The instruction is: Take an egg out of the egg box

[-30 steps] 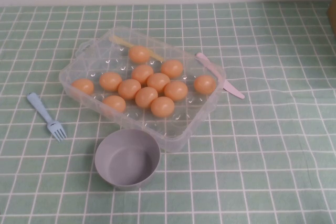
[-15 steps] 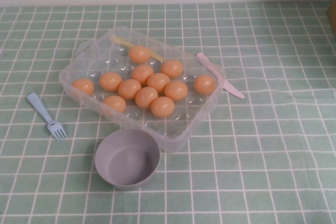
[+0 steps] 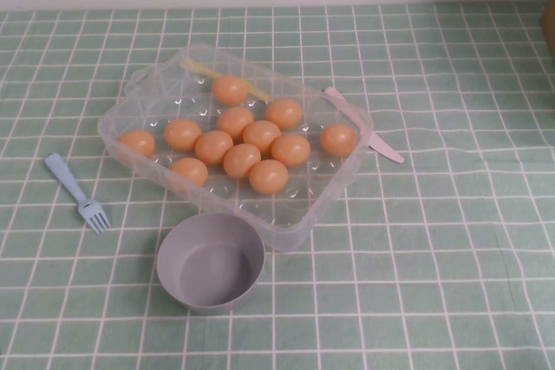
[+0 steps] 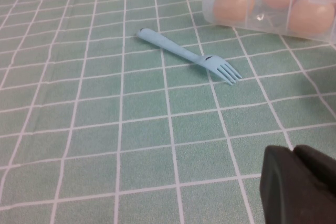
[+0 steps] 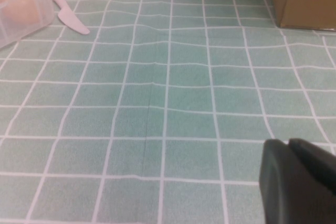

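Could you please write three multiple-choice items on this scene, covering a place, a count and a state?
1. Where is the blue fork?
A. inside the egg box
B. on the cloth left of the egg box
C. in the bowl

2. How many eggs are in the box?
A. six
B. twelve
C. fifteen

3. What is in the grey bowl?
A. nothing
B. one egg
C. a knife

Answers: 1 B, it lies on the checked cloth. 2 B, twelve count out. 3 A, its floor is bare. The left pincer and right pincer hang over cloth, away from the box.
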Action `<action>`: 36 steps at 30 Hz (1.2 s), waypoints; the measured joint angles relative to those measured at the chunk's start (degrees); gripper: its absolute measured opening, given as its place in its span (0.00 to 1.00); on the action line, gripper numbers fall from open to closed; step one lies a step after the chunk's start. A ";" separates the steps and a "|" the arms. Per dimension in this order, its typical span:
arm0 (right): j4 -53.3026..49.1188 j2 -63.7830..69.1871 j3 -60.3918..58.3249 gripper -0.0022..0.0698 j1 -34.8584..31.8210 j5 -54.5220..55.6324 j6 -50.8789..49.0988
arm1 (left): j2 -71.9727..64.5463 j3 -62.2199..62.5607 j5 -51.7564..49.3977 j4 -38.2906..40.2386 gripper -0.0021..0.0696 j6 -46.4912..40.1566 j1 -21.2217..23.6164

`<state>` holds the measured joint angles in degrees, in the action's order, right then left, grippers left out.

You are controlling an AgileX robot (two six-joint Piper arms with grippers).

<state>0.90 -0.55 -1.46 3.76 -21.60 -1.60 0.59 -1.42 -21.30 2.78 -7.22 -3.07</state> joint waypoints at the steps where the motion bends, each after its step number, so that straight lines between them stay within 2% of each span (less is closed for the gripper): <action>1: 0.00 0.00 0.00 0.01 0.00 0.00 0.00 | 0.00 0.00 0.00 0.00 0.02 0.00 0.00; 10: 0.00 0.00 0.00 0.01 0.00 0.00 0.00 | 0.00 0.00 0.43 0.84 0.02 0.24 0.00; 13: 0.00 0.00 0.00 0.01 0.00 0.00 0.00 | 0.00 0.00 3.85 6.84 0.02 1.67 0.00; 18: 0.00 0.00 0.00 0.01 0.00 0.00 0.00 | 0.00 0.00 13.15 24.94 0.02 7.76 0.00; 21: 0.00 0.00 0.00 0.01 0.00 0.00 0.00 | 0.00 0.00 16.86 30.70 0.02 9.02 0.00; 32: 0.00 -0.18 0.00 0.01 0.00 0.00 0.00 | 0.00 0.00 19.29 33.25 0.02 9.64 0.00; 36: 0.00 -0.28 0.00 0.01 0.00 0.00 0.00 | -1.93 3.02 14.50 32.27 0.02 9.64 0.00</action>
<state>0.90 -0.83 -1.46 3.76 -21.60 -1.60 -1.34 1.60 -6.80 35.05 2.42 -3.07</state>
